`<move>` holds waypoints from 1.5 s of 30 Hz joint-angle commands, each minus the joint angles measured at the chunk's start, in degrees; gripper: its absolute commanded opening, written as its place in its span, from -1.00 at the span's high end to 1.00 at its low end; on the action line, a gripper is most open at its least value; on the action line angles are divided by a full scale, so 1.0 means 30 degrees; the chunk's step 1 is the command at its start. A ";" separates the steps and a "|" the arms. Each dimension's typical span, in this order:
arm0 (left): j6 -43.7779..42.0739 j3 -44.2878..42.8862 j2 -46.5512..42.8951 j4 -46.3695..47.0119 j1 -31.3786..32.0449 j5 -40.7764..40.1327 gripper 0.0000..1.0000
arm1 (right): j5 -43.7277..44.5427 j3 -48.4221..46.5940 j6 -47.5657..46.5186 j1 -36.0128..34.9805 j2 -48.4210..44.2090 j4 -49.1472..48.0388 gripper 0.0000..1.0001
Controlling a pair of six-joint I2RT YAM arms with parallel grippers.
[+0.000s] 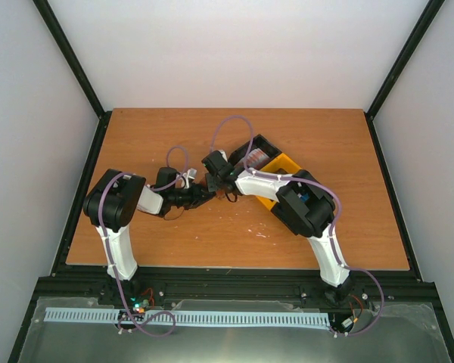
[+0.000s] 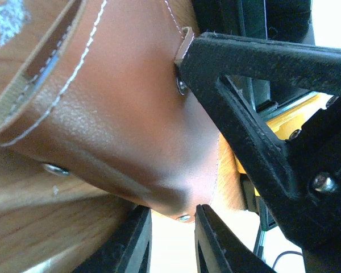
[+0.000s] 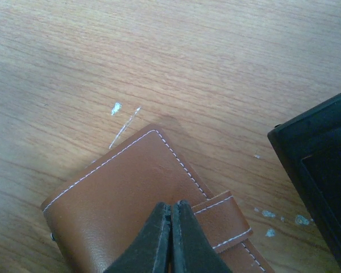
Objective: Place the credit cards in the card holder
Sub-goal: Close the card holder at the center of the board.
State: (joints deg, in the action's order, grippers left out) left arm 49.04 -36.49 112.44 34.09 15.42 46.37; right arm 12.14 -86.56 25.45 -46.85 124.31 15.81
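White walls and a black frame close round the wooden desk [image 1: 325,144], its grain flecked with white marks. Near the middle of the overhead view my two arms meet. The card holder [image 3: 119,193] — brown leather with white stitching — shows at the bottom centre of my right wrist view, its snap tab [image 3: 224,219] just right of my right pincer [image 3: 171,207]. That pincer is fully closed, fingers pressed together with the end of the snap tab between them, tips over the leather. In my left wrist view the same card holder fills the upper left, tilted, with a strip of grey-blue lining at its open edge. My left pincer [image 2: 171,210] stands a little way apart at the bottom of that frame, with the card holder's folded lower edge clasped between its fingers. The right pincer's black tip meets the tab's end at top centre there. A black bin [image 1: 266,141] and a yellow bin [image 1: 287,166] sit side by side above centre in the overhead view, partly under my right arm; a red-and-white patch [image 1: 260,158] in the black one is too small to name.
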 commanded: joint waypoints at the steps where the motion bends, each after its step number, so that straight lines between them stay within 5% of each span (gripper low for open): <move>1: -0.0475 0.1632 0.2643 -0.6295 -0.0980 -0.5449 0.50 | -0.2004 0.1209 -0.0186 -0.0237 0.0553 0.3768 0.94; 45: -0.0955 0.1385 0.3374 -0.6470 -0.1005 -0.6162 0.50 | -0.7664 0.4112 0.1497 0.1962 -0.2062 -0.0020 0.94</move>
State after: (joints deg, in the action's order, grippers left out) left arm 49.01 -36.97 112.88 34.11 14.57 46.30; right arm -6.42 -77.08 28.56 -40.23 118.08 11.05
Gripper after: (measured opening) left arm 0.249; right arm 0.031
